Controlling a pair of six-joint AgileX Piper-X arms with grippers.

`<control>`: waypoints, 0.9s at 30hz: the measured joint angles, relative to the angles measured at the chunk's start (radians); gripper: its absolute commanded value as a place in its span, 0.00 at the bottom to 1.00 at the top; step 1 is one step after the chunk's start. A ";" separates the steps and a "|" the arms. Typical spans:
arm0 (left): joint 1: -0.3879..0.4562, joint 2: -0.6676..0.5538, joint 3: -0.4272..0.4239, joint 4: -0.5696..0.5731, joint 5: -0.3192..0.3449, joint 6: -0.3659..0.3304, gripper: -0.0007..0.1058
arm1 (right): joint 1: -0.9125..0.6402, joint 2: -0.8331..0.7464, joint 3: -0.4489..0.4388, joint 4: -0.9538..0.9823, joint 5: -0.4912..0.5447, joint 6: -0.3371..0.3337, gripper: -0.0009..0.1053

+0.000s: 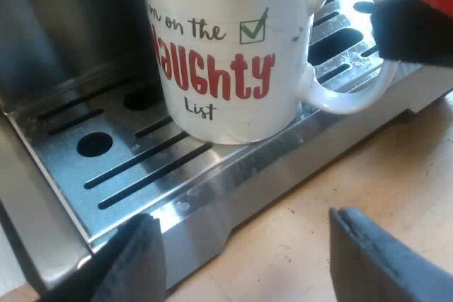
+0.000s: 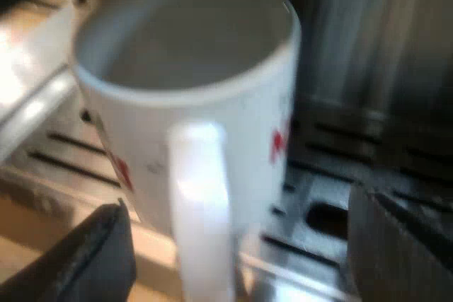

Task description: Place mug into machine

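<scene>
The white mug (image 1: 226,54) stands upright on the slotted metal drip tray (image 1: 92,175) of the espresso machine (image 1: 49,26), close to the tray's near edge. It reads "on the NAUGHTY List" in red and dark letters beside a green tick box. Its handle points along the tray, and its inside looks empty.

**Both grippers open, fingers spread wide**

The left gripper (image 1: 248,263) points forward and somewhat downward. Its two black fingers (image 1: 134,259) stand far apart and the jaws are fully open. The right gripper (image 2: 233,259) is in the same state: its two black fingers (image 2: 403,245) are spread wide and do not press on anything. In the left wrist view, one finger of the right gripper (image 1: 414,30) shows farther off, ahead of the left gripper and well apart from it. The small dark tip near this finger is perhaps its partner, but I cannot tell for sure.
</scene>
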 measured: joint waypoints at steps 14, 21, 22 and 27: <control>0.000 0.000 0.000 0.000 0.019 0.000 0.51 | 0.001 0.079 0.095 -0.285 -0.035 -0.041 0.54; 0.000 0.000 0.000 0.000 0.022 0.000 0.51 | -0.004 0.183 0.095 -0.416 -0.038 -0.046 0.54; 0.000 0.000 0.000 0.000 0.022 0.000 0.51 | -0.010 0.203 0.095 -0.436 -0.040 -0.046 0.54; 0.000 0.000 0.000 0.000 0.022 0.000 0.51 | -0.050 0.269 0.041 -0.463 -0.102 -0.046 0.53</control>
